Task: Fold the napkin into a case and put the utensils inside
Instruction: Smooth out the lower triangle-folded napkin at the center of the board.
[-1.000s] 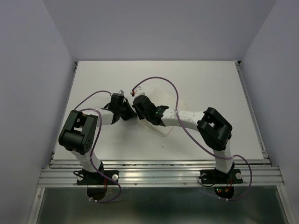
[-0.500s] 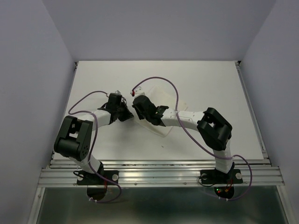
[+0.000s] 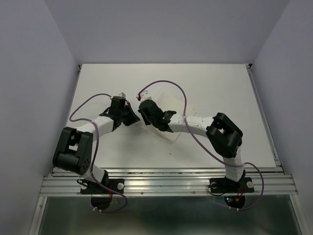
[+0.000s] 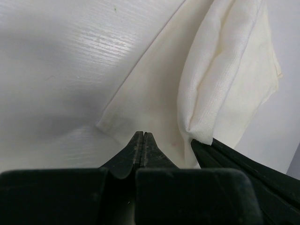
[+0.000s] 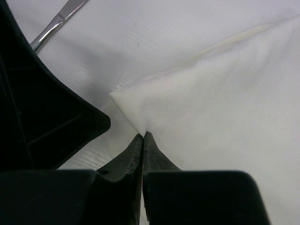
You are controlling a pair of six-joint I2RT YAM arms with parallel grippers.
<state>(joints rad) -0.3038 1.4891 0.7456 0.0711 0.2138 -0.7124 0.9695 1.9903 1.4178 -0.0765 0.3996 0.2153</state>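
- A white table (image 3: 215, 83) fills the overhead view, with grey walls on three sides and a metal rail along its near edge.
- Two black-and-white arms are bolted at that near edge. The left arm (image 3: 73, 147) and the right arm (image 3: 222, 132) both reach in toward the middle of the table, and their ends nearly meet there.
- The napkin (image 3: 168, 100) lies on the table at the centre, under and just beyond the arms' ends. It is thin and almost the same white as the tabletop. Part of it lies flat, and part is lifted into a soft raised fold (image 4: 225, 70).
- The right gripper (image 5: 143, 135) has its fingers pressed together on the pointed corner of that raised fold, holding it up off the flat layer.
- The left gripper (image 4: 142, 136) sits just beside the right one. Its fingers are also pressed together, with the tips at the flat layer of the napkin near one corner. Whether any cloth is caught between them cannot be made out.
- One slim, shiny silver utensil (image 5: 56, 21) lies on the bare table just beyond the napkin; only part of it shows.
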